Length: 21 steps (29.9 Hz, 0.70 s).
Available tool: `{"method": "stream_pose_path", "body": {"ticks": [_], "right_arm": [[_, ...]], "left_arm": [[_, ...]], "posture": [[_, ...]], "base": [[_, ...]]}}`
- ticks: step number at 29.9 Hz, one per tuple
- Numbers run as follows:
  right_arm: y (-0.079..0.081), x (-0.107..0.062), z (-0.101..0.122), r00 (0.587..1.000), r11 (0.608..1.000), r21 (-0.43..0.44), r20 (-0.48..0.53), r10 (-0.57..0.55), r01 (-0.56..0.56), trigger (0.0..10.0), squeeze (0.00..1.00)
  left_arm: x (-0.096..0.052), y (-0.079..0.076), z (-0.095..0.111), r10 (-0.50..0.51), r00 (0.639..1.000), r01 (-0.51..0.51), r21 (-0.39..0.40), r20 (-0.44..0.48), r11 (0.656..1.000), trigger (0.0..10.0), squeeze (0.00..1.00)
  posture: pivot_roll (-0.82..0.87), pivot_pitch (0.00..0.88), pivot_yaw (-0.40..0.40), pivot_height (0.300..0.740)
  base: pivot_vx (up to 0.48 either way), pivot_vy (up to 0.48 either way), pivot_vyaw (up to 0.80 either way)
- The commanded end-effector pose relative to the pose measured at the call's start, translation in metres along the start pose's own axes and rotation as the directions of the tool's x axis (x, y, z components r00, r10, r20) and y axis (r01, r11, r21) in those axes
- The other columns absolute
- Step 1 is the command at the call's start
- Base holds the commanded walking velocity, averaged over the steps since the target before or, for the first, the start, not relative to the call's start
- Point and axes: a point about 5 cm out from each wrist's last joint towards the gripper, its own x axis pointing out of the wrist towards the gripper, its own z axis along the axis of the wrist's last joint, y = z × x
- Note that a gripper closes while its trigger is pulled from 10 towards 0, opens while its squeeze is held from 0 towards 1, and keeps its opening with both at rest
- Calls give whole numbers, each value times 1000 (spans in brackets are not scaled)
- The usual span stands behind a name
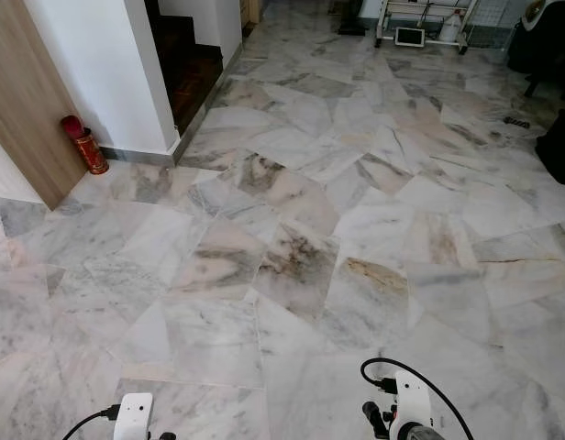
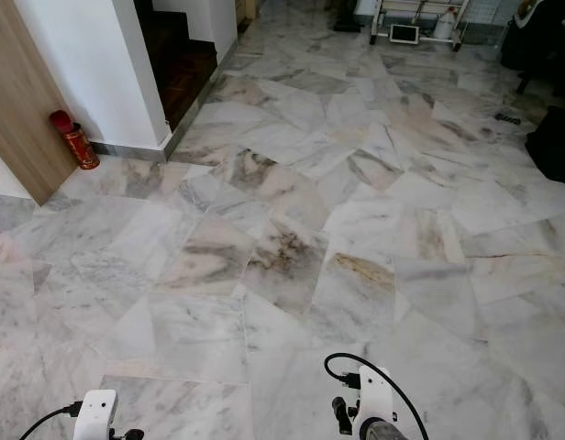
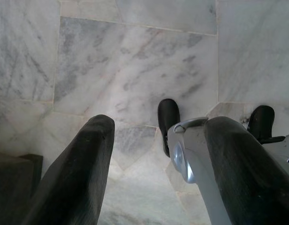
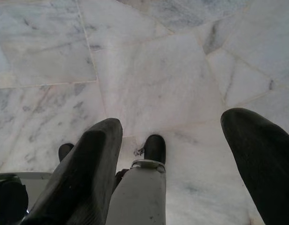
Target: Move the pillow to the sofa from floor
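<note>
A pale marble floor [image 1: 356, 211] of irregular grey- and brown-veined slabs spreads ahead. On it a red cylindrical canister [image 1: 85, 144] stands against the white wall beside a wooden panel (upright, touching the skirting). A white wheeled rack [image 1: 425, 23] stands far across.

We find no readable text, label, brand, number or sign anywhere in these views. The red canister [image 1: 84, 144] beside the wooden panel [image 1: 26, 101] carries a patterned band, but we cannot make out any lettering on it. The small screen-like device [image 1: 410, 37] on the white rack [image 1: 425, 20], far across the floor from that canister, is too small and blurred for us to read. The marble floor [image 1: 301, 238] bears only veining.
</note>
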Motion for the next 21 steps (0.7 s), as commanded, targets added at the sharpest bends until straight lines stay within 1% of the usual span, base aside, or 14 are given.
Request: {"method": "stream_pose_path", "body": {"ticks": [1,21], "right_arm": [[-1,-1,-5,1000,1000,8,-6,-1,1,10000,0],[-1,-1,-1,1000,1000,16,2,4,-4,10000,0]], "left_arm": [[-2,4,-10,8,999,-8,6,-34,1000,10000,0],[-1,2,-7,11,1000,-11,-1,-29,1000,10000,0]], "posture": [[40,75,-10,740],[45,84,-15,740]], "base": [[-266,0,0],[-329,0,0]]}}
